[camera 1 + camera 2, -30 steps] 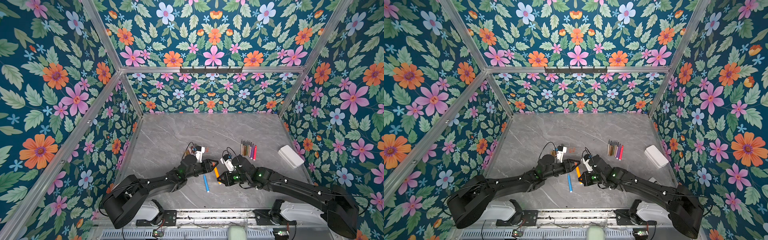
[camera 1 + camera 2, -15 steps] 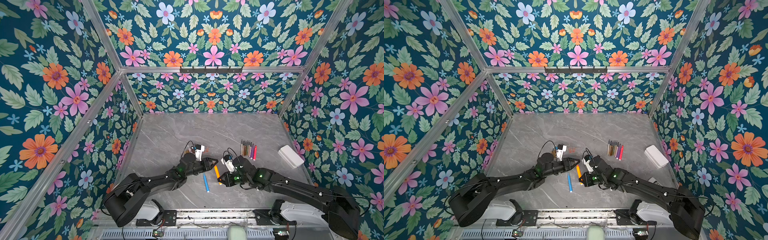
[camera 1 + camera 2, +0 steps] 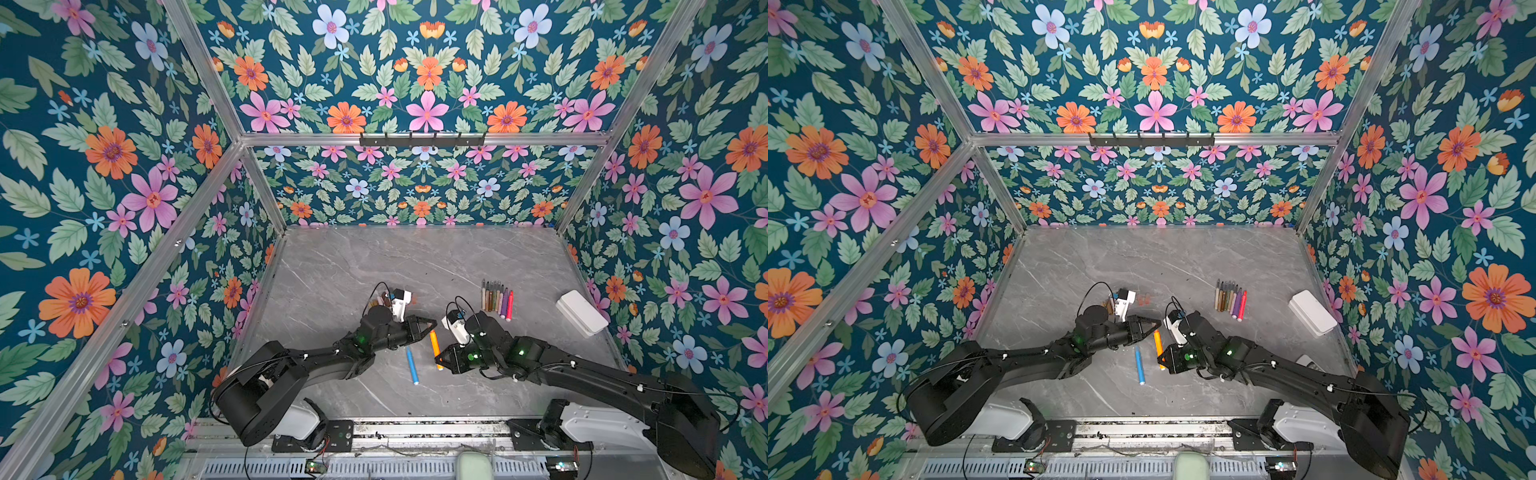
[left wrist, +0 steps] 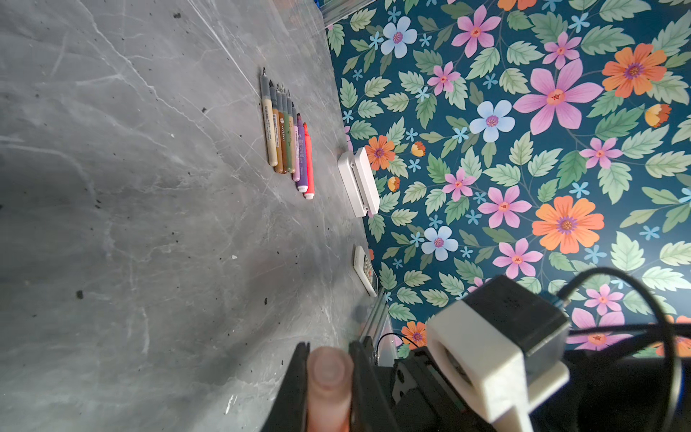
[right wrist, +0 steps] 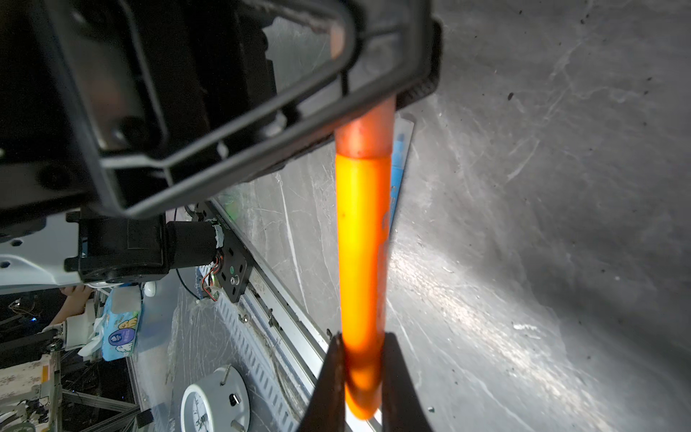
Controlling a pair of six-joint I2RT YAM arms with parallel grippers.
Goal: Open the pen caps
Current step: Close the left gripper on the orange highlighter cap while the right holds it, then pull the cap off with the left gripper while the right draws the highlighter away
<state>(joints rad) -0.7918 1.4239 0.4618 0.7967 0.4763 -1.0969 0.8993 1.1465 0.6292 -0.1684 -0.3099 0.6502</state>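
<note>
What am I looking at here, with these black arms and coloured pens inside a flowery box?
Two black robot arms work on a grey table with flower-papered walls around it. Two of the pictures look down from a camera overhead. The other two come from a small camera on each arm's wrist, so they show the claws close up. The right gripper pinches the body of an orange pen. The left gripper is shut on its cap, apparently to pull it off. Also on the table are a blue pen, a row of pens and a white box.
</note>
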